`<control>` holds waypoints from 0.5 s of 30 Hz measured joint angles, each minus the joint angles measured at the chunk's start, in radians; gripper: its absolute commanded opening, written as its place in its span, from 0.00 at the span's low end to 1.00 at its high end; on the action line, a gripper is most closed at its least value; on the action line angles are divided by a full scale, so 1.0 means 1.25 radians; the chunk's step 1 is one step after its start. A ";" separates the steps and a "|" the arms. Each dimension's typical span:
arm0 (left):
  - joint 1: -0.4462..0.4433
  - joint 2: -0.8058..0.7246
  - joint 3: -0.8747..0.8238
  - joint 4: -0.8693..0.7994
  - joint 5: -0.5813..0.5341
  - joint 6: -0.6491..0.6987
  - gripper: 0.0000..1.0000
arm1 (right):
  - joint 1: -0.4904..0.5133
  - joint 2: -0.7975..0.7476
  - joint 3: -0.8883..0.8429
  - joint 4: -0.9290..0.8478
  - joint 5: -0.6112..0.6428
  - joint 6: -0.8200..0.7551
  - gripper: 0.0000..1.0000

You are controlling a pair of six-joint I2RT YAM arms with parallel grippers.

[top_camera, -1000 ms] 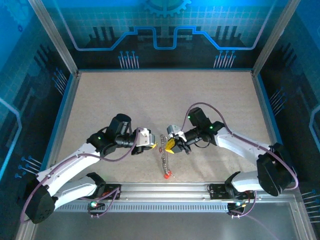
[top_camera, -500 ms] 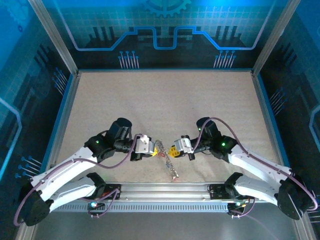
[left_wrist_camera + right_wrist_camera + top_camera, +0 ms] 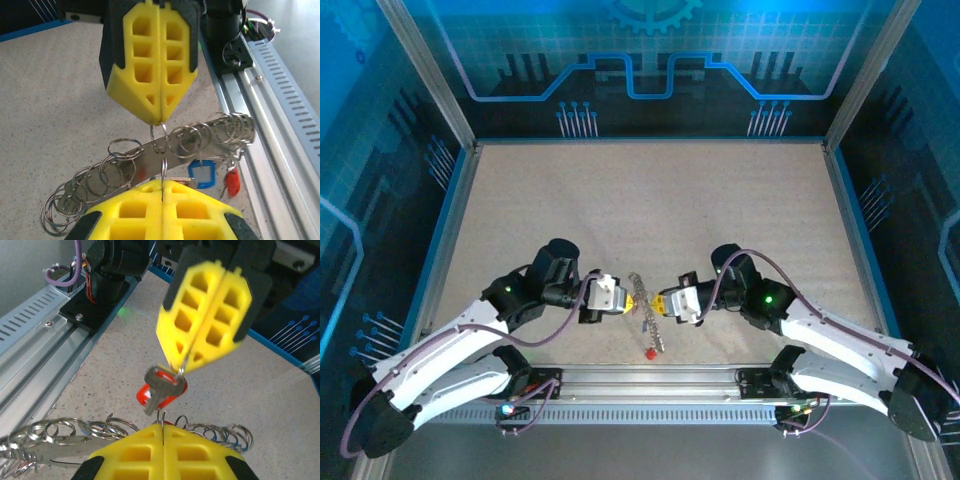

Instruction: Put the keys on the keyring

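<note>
The keyring (image 3: 150, 154) is a flat silvery bar hung with several small split rings; it hangs between my two grippers (image 3: 646, 318). A blue-headed key (image 3: 201, 173) and a red-headed key (image 3: 231, 181) dangle from it. My left gripper (image 3: 162, 183) is shut on a thin split ring, with a plain key (image 3: 192, 180) lying at its tips. From the right wrist that key (image 3: 161, 385) shows a grey blade and a red head below the left gripper (image 3: 180, 371). My right gripper (image 3: 162, 426) is shut on one of the bar's rings, facing the left gripper tip to tip (image 3: 658, 301).
The slotted aluminium rail (image 3: 285, 115) at the table's front edge runs just beside the hanging bar. Another red key (image 3: 651, 352) hangs low, close to that rail. Open speckled tabletop (image 3: 650, 200) stretches behind the grippers.
Both grippers moved only a little and stayed tip to tip. The bar swung from slanting to nearly upright, and its red key end shows again near the rail.
</note>
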 measured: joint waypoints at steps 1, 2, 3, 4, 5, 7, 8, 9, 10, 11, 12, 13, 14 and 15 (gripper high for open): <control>-0.001 0.002 0.000 0.000 -0.006 0.005 0.00 | 0.011 -0.005 -0.001 0.001 0.013 -0.010 0.00; -0.004 0.004 0.000 0.000 -0.014 0.012 0.00 | 0.024 -0.012 -0.003 0.001 0.030 -0.021 0.00; -0.006 0.006 0.000 0.001 -0.023 0.021 0.00 | 0.037 -0.019 -0.006 0.000 0.047 -0.033 0.00; -0.009 0.007 -0.001 0.001 -0.030 0.027 0.00 | 0.048 -0.024 -0.008 0.000 0.062 -0.043 0.00; -0.013 0.007 -0.002 0.002 -0.038 0.033 0.00 | 0.056 -0.027 -0.009 0.000 0.079 -0.055 0.00; -0.023 0.011 -0.009 0.002 -0.056 0.049 0.00 | 0.075 -0.032 -0.011 0.000 0.108 -0.073 0.00; -0.026 0.014 -0.013 0.002 -0.063 0.056 0.00 | 0.086 -0.032 -0.014 0.000 0.127 -0.089 0.00; -0.027 0.017 -0.018 0.002 -0.070 0.060 0.00 | 0.095 -0.032 -0.017 0.000 0.139 -0.103 0.00; -0.028 0.020 -0.023 0.002 -0.074 0.063 0.00 | 0.103 -0.031 -0.021 0.000 0.151 -0.112 0.00; -0.028 0.021 -0.032 0.006 -0.080 0.064 0.00 | 0.112 -0.030 -0.024 -0.002 0.167 -0.123 0.00; -0.028 0.021 -0.040 0.009 -0.084 0.065 0.00 | 0.121 -0.028 -0.027 -0.002 0.181 -0.132 0.00; -0.030 0.021 -0.046 0.010 -0.087 0.065 0.00 | 0.126 -0.026 -0.027 -0.003 0.191 -0.138 0.00; -0.032 0.021 -0.051 0.012 -0.091 0.067 0.00 | 0.129 -0.024 -0.028 -0.005 0.199 -0.143 0.00; -0.034 0.021 -0.054 0.013 -0.094 0.068 0.00 | 0.130 -0.024 -0.028 -0.005 0.203 -0.146 0.00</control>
